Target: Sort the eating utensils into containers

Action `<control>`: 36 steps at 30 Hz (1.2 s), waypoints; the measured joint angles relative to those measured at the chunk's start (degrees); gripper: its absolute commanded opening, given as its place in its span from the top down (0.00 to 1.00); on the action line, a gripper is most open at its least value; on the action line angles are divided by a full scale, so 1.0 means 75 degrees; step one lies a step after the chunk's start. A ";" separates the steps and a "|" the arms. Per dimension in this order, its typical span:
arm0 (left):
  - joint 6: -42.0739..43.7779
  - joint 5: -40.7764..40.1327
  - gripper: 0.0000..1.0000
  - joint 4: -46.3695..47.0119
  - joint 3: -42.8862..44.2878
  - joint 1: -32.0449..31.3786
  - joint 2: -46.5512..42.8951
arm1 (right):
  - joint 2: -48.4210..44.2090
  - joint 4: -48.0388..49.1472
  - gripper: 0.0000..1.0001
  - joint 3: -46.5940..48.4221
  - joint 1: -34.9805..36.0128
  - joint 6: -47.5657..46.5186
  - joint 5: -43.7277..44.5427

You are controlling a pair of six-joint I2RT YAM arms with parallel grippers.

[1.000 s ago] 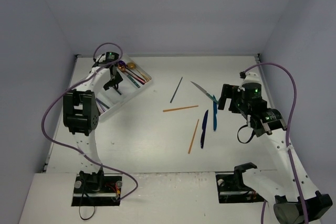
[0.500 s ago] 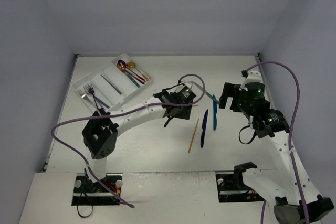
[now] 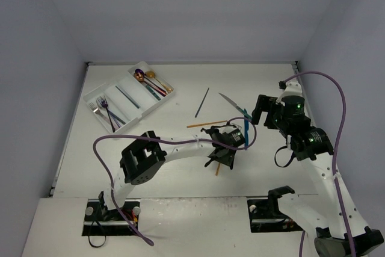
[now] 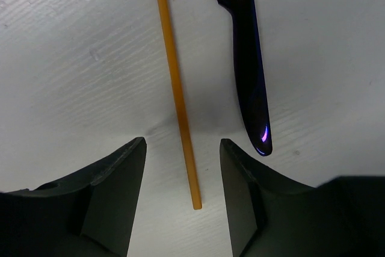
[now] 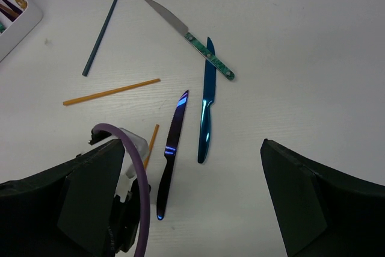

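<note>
Left fingers (image 4: pixel 114 191) apart, low; right fingers (image 5: pixel 313 197) apart, raised.

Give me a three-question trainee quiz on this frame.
1. True or false: the left pincer is shut on the orange chopstick beneath it.
2. Which utensil lies just beside that chopstick? A purple knife; B fork; C spoon.
3. Fill in: ___ knives lie loose on the table.
Key: 1 false, it is open astride the chopstick; 2 A; 3 three.
</note>
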 measured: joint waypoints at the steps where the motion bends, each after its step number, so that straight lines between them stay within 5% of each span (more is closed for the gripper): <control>1: -0.0002 0.0015 0.57 0.0000 0.0008 -0.0030 0.0047 | -0.0032 0.0002 0.05 -0.0004 0.0006 0.0019 0.0000; 5: -0.0057 0.0026 0.63 -0.0005 0.0021 -0.0101 0.0155 | -0.0199 -0.0003 0.05 -0.0050 0.0042 0.0088 0.0003; 14: -0.0474 -0.0152 0.99 -0.0207 0.0037 -0.0205 0.0203 | -0.0317 -0.0006 0.05 -0.0070 0.0149 0.0154 0.0027; 21: -0.0618 -0.0147 1.00 -0.0136 -0.0547 0.0027 -0.0188 | -0.0315 -0.0006 0.05 -0.0070 0.0216 0.0135 0.0116; 28: -0.0267 -0.0119 1.00 -0.0497 -0.1442 0.1646 -0.1199 | -0.0299 -0.0014 0.05 -0.0064 0.0259 0.0013 0.0272; 36: 0.0113 -0.0237 1.00 -0.0590 -0.1066 0.4370 -0.2724 | -0.0207 -0.0026 0.05 -0.0002 0.0257 -0.0029 0.0394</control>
